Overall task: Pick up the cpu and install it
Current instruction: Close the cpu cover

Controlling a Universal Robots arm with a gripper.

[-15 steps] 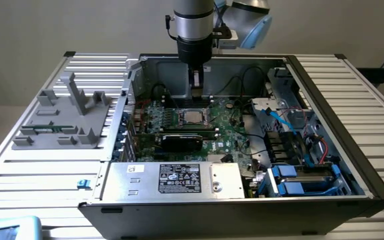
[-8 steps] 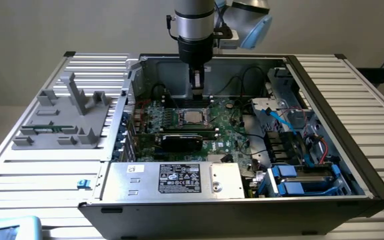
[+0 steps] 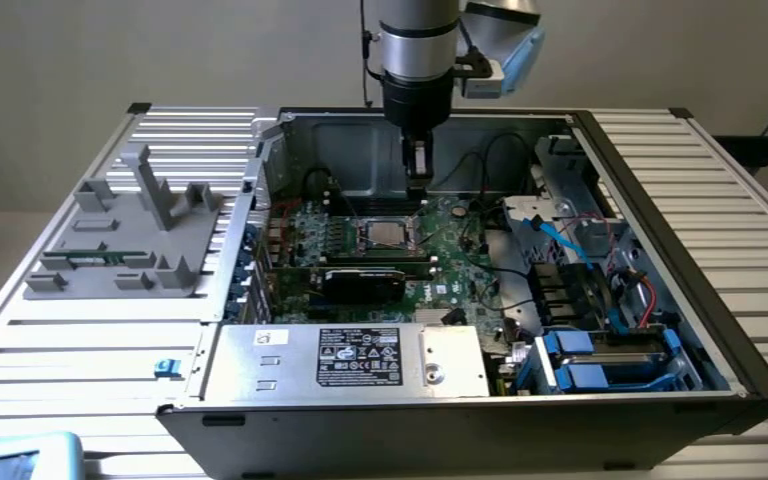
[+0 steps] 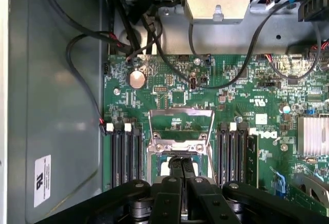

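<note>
One robot arm reaches down from above into an open computer case (image 3: 651, 215) that lies on a slatted metal table (image 3: 91, 345). In the exterior view, its gripper (image 3: 418, 196) points straight down, with the two thin fingers drawn tightly together and nothing visible between them. The fingertips hang over the far edge of the processor socket on the green motherboard (image 3: 471, 265). The cpu (image 3: 387, 232), a small shiny silver square, lies flat in that socket, just below the fingertips and slightly toward the exterior view's left. It is not held. Just on the near side of the cpu is a black expansion card (image 3: 377, 283), and nearer still a silver box with a black label (image 3: 344, 358). A grey plastic fixture (image 3: 131, 235) stands on the table at the exterior view's left, close beside the case.

In the wrist view, the camera looks down the gripper (image 4: 181, 164) at the board. The two black fingertips are pressed together directly over the metal socket frame (image 4: 180, 144). Pale patches show inside the frame on either side of them; it is unclear whether these are the cpu. Rows of black memory slots (image 4: 126, 152) flank the socket, and a round silver battery (image 4: 136, 78) sits farther off.
</note>
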